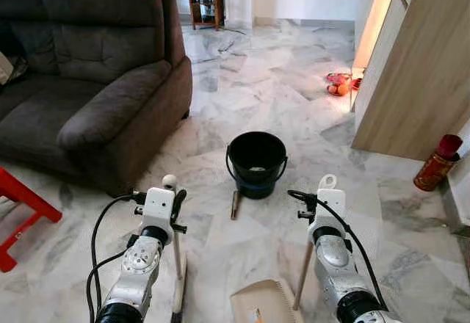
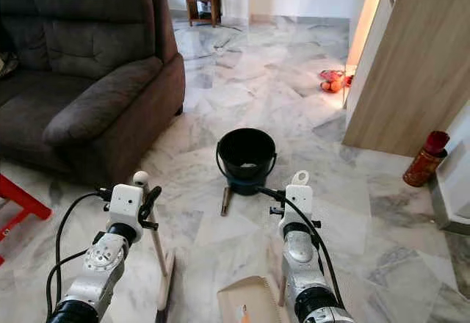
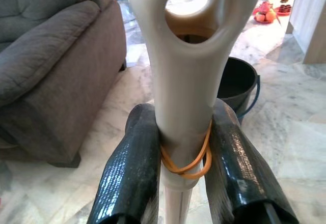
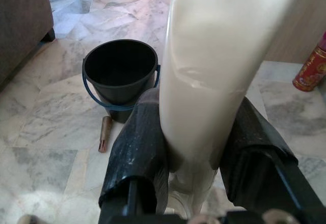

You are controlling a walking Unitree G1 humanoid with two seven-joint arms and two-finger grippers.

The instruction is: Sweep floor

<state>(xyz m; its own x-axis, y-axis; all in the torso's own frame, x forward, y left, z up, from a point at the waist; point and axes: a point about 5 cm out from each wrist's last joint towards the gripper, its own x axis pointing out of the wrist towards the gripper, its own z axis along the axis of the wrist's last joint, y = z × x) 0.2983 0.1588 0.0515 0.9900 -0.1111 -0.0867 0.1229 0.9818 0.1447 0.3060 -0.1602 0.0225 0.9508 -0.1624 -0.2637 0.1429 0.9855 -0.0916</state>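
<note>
My left gripper [image 1: 172,200] is shut on the cream plastic top of a broom handle [image 3: 186,71], which has an orange rubber band around it. The broom's stick [image 1: 177,258] runs down to the floor close in front of me. The cream handle of a dustpan [image 4: 214,66] has my right gripper [image 1: 323,207] shut on it, and the tan dustpan [image 1: 264,302] rests on the marble floor between my arms. A black bucket [image 1: 256,163] stands on the floor just ahead, with a small brown stick-like thing [image 1: 235,204] lying beside its base.
A dark grey sofa [image 1: 88,73] fills the left side, with a red stool [image 1: 18,213] near its front. A wooden cabinet [image 1: 418,66] stands on the right, with a red can [image 1: 437,163] beside it. Fruit on a plate [image 1: 338,84] lies farther back.
</note>
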